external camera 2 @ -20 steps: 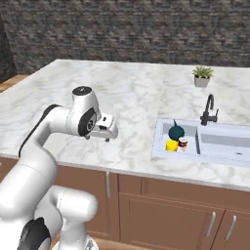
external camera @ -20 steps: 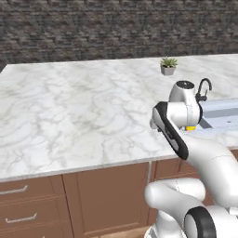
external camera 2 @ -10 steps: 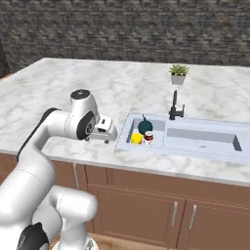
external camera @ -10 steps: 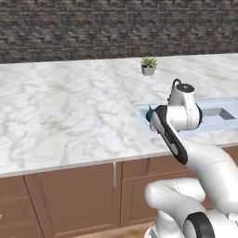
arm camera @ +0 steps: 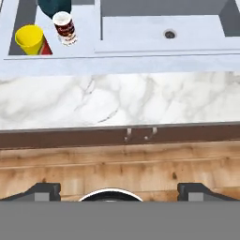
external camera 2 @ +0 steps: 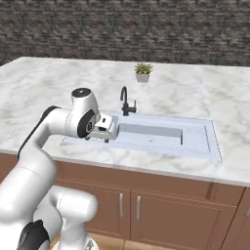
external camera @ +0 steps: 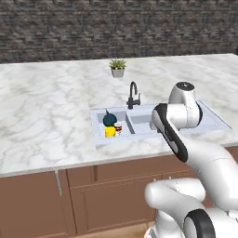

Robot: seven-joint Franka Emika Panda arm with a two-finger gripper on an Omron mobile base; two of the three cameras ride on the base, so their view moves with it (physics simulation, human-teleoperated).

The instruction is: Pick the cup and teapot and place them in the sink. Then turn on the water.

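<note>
cup (arm camera: 30, 39) and teapot (external camera: 109, 120) sit in the sink's (external camera: 153, 132) small left basin beside a red-and-white can (arm camera: 64, 28). fingers (arm camera: 117, 190) spread wide, empty. cup looks light, rigid; grip its sides. teapot likely slippery; take the top handle.

Cups: we count one yellow cup (external camera: 110, 132), in the small side basin.
Teapots: we count one dark teal teapot (external camera: 109, 119), in that same basin.
Cans: we count one red-and-white can (external camera: 118, 128), beside the cup.
Sinks: we count one sink (external camera: 97, 136), with two basins, a small one and a larger one.
Drain holes: we count one drain hole (arm camera: 169, 33), in the larger basin.
Faucets: we count one black faucet (external camera: 133, 95).
Potted plants: we count one potted plant (external camera: 117, 68).
Cabinet handles: we count three cabinet handles (external camera 2: 121, 204), two side by side and one at the right edge, in the right base view.
</note>
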